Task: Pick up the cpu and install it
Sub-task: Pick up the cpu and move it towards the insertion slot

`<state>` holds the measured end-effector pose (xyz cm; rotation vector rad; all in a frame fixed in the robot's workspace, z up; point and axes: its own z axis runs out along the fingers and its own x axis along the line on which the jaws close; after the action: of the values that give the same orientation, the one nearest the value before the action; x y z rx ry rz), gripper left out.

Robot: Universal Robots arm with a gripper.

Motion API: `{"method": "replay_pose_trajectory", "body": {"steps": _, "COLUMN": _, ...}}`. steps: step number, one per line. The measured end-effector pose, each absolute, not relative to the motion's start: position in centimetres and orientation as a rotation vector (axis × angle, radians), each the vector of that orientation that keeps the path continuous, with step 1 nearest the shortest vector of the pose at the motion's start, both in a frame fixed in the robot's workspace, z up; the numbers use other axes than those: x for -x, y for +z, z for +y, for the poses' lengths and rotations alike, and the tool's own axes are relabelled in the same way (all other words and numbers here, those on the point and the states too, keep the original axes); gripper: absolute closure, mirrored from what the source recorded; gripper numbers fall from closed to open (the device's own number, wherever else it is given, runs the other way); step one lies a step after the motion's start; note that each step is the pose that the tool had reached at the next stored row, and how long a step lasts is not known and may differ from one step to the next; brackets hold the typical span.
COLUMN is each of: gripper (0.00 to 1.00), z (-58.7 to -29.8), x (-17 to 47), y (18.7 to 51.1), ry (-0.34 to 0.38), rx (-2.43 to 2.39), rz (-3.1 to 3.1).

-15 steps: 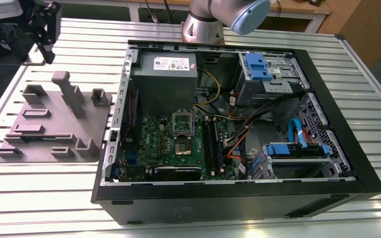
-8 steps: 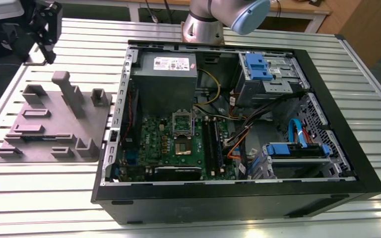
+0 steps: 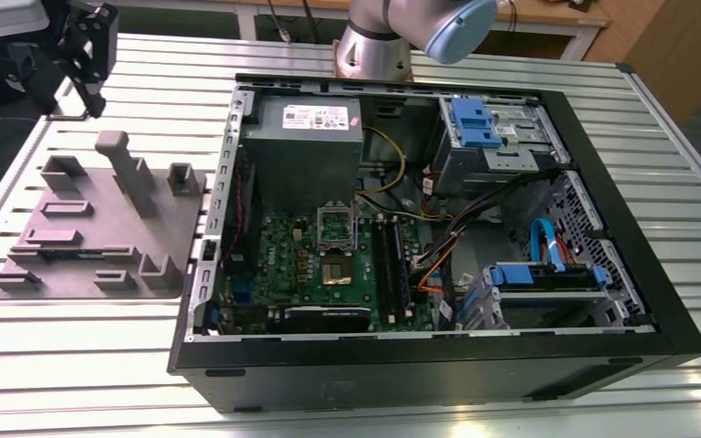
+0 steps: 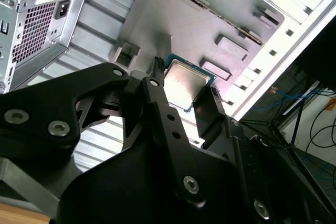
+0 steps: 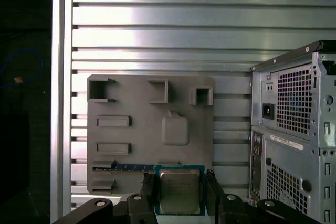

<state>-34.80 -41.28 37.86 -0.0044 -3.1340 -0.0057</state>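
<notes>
Aloft, claw (image 5: pixel 180 182) grips cpu (image 5: pixel 179 196) near grey tray (image 5: pixel 137 148); pc case (image 3: pixel 448 370) open

The black claw (image 4: pixel 185 86) pinches the cpu (image 4: pixel 184 80) by two opposite edges. Its fingers (image 4: pixel 207 111) press one on each side, and the chip's silvery top and green rim show between them. The cpu hangs over a grey tray (image 4: pixel 157 14) of raised blocks and slots, which lies on the ribbed metal tabletop (image 4: pixel 100 9). Beside the tray stands a computer case (image 4: pixel 37 30) with a vent grille and a power socket. Beyond the tray, past the tabletop's edge, lie cables (image 4: pixel 315 114).
</notes>
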Motion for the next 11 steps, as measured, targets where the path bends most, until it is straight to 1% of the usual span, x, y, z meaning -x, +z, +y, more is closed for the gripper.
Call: {"method": "replay_pose_trajectory", "body": {"steps": 11, "gripper": 0.53, "z": -41.28, "x": 34.14, "y": 37.86, "ry": -0.006, "rx": 0.004, "rz": -3.134}}
